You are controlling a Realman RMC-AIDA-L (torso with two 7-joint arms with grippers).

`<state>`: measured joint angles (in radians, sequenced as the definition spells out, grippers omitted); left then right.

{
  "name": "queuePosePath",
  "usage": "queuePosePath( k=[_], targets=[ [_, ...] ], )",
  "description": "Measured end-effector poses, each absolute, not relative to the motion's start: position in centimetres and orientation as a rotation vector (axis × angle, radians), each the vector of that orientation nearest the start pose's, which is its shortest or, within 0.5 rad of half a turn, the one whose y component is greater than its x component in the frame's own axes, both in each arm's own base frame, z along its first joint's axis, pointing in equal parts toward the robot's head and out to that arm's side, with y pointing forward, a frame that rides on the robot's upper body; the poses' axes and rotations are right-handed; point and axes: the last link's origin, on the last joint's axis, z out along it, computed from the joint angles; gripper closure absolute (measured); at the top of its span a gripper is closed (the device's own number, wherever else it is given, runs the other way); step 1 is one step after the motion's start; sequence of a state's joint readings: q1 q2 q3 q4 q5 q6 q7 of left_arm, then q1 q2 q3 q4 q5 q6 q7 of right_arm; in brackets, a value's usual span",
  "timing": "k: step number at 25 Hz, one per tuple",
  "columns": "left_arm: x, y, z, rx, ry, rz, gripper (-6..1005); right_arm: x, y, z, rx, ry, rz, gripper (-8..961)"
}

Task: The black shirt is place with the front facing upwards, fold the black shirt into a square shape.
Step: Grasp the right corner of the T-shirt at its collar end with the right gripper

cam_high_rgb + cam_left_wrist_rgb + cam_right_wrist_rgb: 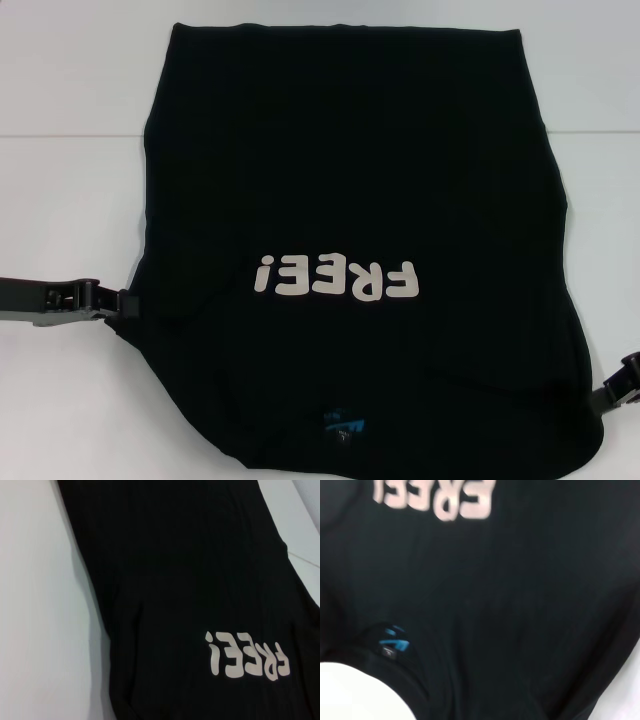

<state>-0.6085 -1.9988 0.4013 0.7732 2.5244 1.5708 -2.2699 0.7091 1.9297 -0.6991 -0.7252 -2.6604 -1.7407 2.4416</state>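
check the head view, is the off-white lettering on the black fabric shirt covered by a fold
No, the FREE! lettering lies fully exposed on the black shirt.

The black shirt lies flat on the counter, filling the middle of the head view from the far edge down to the near edge. Its collar end is nearest the robot, with the neck label close to the near edge. The "FREE!" lettering sits behind the label, reading upside down from the robot's side. The left hand is at the shirt's left edge, level with the lettering, touching the fabric. The right hand is at the shirt's right edge, nearer the robot.
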Motion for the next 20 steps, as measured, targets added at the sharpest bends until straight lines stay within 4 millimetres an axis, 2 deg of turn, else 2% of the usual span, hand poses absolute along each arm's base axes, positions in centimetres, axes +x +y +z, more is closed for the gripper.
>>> queuePosePath(
  k=[4,10,20],
  targets=[
    [-31.7,34.1,6.0,-2.214,-1.778,-0.361,966,29.4,33.6,6.3,-2.426,1.869,-0.134,938],
    [-31.7,33.6,5.7,-2.226,-1.814,-0.363,966,29.9,32.9,7.0,-2.448,1.871,-0.055,940],
    [-32.1,31.9,5.5,-2.258,-1.905,-0.307,966,31.0,31.6,8.3,-2.479,1.875,-0.093,921]
  ],
)
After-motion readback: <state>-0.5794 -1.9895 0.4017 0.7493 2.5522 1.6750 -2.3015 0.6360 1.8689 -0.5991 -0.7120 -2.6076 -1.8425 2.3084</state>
